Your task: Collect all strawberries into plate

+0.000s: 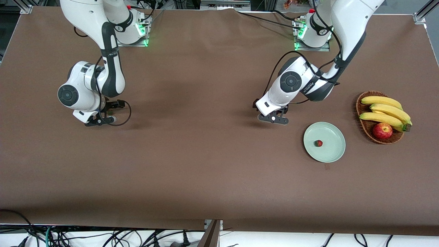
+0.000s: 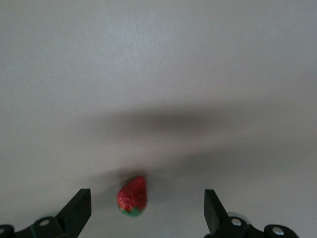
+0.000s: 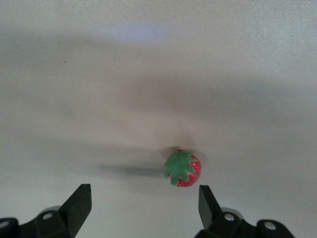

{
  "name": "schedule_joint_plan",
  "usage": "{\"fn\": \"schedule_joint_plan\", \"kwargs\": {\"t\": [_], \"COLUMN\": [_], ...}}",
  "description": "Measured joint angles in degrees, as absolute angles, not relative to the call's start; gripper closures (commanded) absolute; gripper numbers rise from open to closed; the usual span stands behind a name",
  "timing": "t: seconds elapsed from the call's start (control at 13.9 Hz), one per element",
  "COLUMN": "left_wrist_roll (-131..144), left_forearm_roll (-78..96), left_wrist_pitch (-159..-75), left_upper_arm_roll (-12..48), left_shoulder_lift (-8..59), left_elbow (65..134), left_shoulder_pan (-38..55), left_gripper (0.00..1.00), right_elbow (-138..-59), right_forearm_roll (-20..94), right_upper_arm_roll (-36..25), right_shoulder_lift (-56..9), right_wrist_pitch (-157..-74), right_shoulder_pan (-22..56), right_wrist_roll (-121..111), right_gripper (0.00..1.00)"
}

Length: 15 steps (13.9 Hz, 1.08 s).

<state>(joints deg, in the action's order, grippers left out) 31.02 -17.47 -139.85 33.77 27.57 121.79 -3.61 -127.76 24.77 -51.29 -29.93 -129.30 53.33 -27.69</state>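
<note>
One strawberry (image 1: 319,143) lies in the pale green plate (image 1: 330,151). My left gripper (image 1: 273,119) is low over the table beside the plate, toward the right arm's end. In the left wrist view a second strawberry (image 2: 132,196) lies on the cloth between its open fingers (image 2: 77,212), touching neither; my left gripper (image 2: 145,212) is open. My right gripper (image 1: 99,120) is low over the right arm's end of the table. In the right wrist view it (image 3: 143,206) is open, with a third strawberry (image 3: 184,168) on the cloth just ahead of one fingertip (image 3: 208,202). The hands hide both berries in the front view.
A wicker basket (image 1: 364,127) with bananas (image 1: 386,110) and a red apple (image 1: 382,130) stands beside the plate at the left arm's end of the table. Brown cloth covers the table.
</note>
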Motion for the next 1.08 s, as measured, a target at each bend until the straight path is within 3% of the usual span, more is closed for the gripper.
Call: {"fn": "schedule_joint_plan", "kwargs": {"t": [0.36,0.43,0.5,0.65,0.72,0.94,1.08], "left_wrist_roll": [31.17,31.24,31.25,31.25,31.25,31.14,31.14], "left_forearm_roll": [-22.93,-24.57,-25.70,-26.61,-26.69,-26.74,-26.77], "left_wrist_pitch": [-142.34,-142.75,-143.01,-143.37,-143.38,-143.39,-143.40], "left_upper_arm_roll": [33.66,33.53,33.34,33.08,33.09,33.11,33.11], "left_shoulder_lift": [29.25,29.73,30.20,30.67,30.68,30.66,30.51], "left_elbow": [124.23,124.23,124.23,124.23,124.23,124.17,123.79], "left_shoulder_pan": [-4.15,-4.27,-4.49,-4.78,-4.78,-4.78,-4.80], "left_gripper": [0.02,0.59,0.75,0.94,1.00,1.00,1.00], "right_elbow": [-128.32,-128.37,-128.41,-128.54,-128.66,-129.00,-129.05], "right_forearm_roll": [24.75,24.75,24.75,24.85,25.28,26.85,27.02], "right_upper_arm_roll": [-51.30,-51.30,-51.26,-51.07,-50.88,-49.84,-49.60], "right_shoulder_lift": [-30.62,-30.73,-30.88,-31.18,-31.26,-31.73,-32.06], "right_wrist_pitch": [-132.85,-133.00,-133.14,-133.24,-133.25,-133.34,-133.42], "right_shoulder_pan": [50.46,50.03,49.76,49.65,49.63,49.63,49.55], "right_wrist_roll": [-32.72,-33.15,-33.45,-33.51,-33.51,-33.51,-33.52], "right_gripper": [0.32,0.39,0.44,0.47,0.50,0.51,0.66]}}
